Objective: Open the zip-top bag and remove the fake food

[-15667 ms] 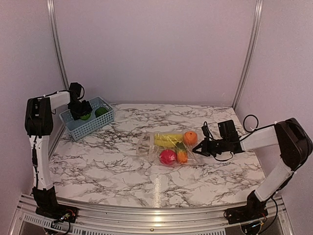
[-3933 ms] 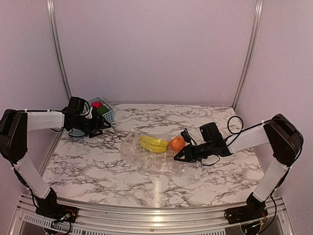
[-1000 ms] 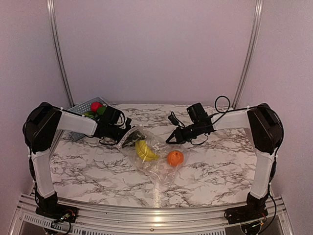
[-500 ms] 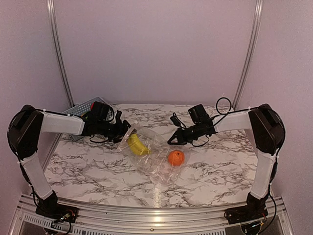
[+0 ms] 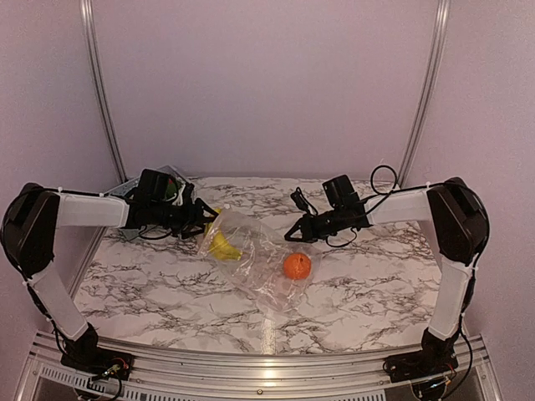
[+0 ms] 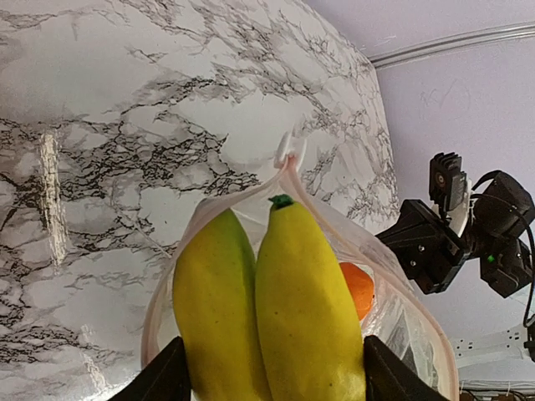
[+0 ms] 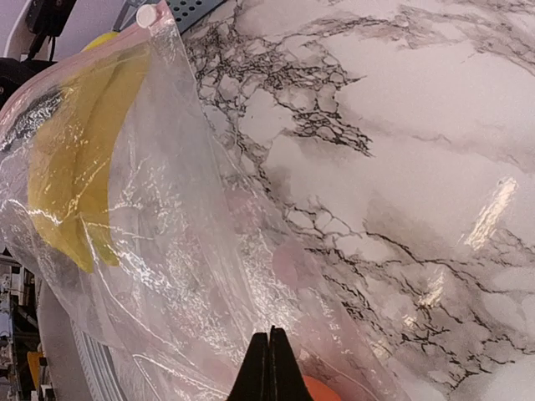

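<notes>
Over the middle of the table (image 5: 150, 288), the left gripper (image 6: 272, 376) clamps the bananas (image 6: 276, 301) at the mouth of the zip-top bag (image 5: 261, 271) while the right gripper (image 7: 269, 368), fully closed, pinches its film; if that pinch slips, bag and orange (image 5: 297, 266) could drag along.

One clear zip-top bag (image 5: 266, 269). Two yellow bananas (image 6: 284, 317), joined side by side. One orange (image 5: 297, 266). One lattice basket (image 7: 188, 7) at the table's (image 5: 376, 292) far left corner, one green piece (image 5: 171, 190) showing there. Two grippers: left gripper (image 5: 201, 224), right gripper (image 5: 290, 237).
</notes>
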